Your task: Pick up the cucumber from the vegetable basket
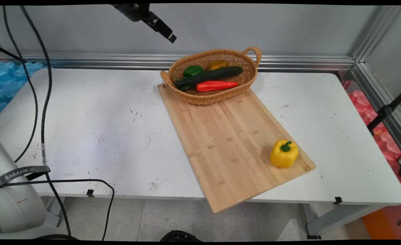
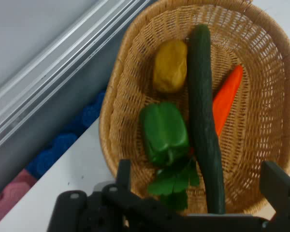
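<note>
Basket point(image 1: 214, 98) sits on board's point(image 1: 227, 143) far end, pepper point(image 1: 284, 153) near.

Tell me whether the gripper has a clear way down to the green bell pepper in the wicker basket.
Probably yes. The open gripper hangs above the wicker basket, and the green bell pepper lies uncovered on top. The long dark green cucumber lies close beside it, which may crowd one finger.
</note>
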You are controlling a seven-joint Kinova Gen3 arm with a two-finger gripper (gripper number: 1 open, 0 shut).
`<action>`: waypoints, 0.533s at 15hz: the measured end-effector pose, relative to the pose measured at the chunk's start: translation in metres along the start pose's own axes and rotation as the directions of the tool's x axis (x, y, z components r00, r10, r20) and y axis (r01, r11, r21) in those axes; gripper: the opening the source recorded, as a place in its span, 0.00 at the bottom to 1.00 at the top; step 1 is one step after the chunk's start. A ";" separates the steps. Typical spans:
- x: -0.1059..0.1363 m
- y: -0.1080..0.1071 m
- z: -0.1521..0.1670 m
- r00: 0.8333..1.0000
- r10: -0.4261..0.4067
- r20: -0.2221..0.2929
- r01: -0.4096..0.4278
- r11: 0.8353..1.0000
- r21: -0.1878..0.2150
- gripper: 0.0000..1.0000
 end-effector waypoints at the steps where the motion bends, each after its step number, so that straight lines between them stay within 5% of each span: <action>1: 0.004 -0.002 0.008 1.000 0.004 -0.005 -0.004 1.000 -0.009 1.00; 8: 0.029 0.005 0.070 0.998 0.055 0.012 -0.054 0.997 -0.051 1.00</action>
